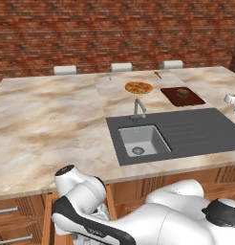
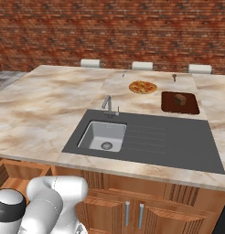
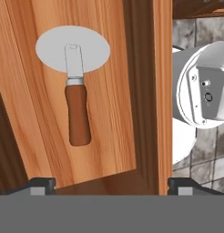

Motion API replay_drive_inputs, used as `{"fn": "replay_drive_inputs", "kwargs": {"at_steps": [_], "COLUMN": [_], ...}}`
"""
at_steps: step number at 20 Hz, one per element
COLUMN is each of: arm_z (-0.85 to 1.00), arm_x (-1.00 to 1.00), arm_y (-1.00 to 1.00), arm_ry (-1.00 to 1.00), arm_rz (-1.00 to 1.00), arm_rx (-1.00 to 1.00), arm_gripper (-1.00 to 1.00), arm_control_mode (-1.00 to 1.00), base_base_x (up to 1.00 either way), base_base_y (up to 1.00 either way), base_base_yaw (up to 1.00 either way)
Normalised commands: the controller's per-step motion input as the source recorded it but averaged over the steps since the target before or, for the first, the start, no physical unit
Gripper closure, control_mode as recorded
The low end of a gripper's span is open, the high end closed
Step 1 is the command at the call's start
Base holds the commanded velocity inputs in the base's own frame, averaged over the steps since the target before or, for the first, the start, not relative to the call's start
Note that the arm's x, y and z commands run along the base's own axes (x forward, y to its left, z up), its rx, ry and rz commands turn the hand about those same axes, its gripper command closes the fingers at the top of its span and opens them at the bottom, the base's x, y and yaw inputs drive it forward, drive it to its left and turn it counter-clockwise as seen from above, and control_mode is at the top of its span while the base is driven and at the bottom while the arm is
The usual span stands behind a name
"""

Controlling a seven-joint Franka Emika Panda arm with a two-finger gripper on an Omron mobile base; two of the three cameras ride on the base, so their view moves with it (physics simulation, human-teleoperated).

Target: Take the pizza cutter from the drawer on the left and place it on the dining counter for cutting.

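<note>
The pizza cutter (image 3: 77, 104) lies flat on the light wood floor of the open drawer (image 3: 36, 136). Its round silver blade points to the top of the hand view and its reddish-brown handle points toward me. My gripper (image 3: 111, 185) hovers above it, open, with the fingertips (image 3: 41, 184) spread wide and nothing between them. The handle sits left of the midline between the tips. In the base views the drawer (image 2: 16, 176) stands pulled out below the dining counter (image 1: 43, 119), and my arm bends down toward it.
On the counter are a dark grey sink (image 1: 141, 141) with a faucet (image 1: 138, 107), a pizza (image 1: 138, 87) and a dark red cutting board (image 1: 182, 96). The drawer's darker side wall (image 3: 141, 91) runs beside the cutter. Cabinet doors (image 2: 132, 215) stand below the sink.
</note>
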Motion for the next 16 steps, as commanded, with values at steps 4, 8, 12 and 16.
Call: {"fn": "replay_drive_inputs", "kwargs": {"at_steps": [4, 8, 12, 16], "arm_z": [-0.04, -0.07, -0.18, -0.19], "arm_x": [0.00, 0.00, 0.00, 0.00], "arm_y": [-0.07, -0.03, 0.00, 0.00], "arm_ry": [0.00, 0.00, -0.02, -0.07], "arm_rz": [0.01, 0.00, 0.00, 0.02], "arm_rx": [0.00, 0.00, 0.00, 0.00], "arm_gripper": [-1.00, -1.00, -1.00, -1.00], "arm_control_mode": [-1.00, -1.00, -1.00, -1.00], "base_base_x": [0.00, 0.00, 0.00, 0.00], "base_base_y": [0.00, 0.00, 0.00, 0.00], "base_base_yaw": [0.00, 0.00, 0.00, 0.00]}}
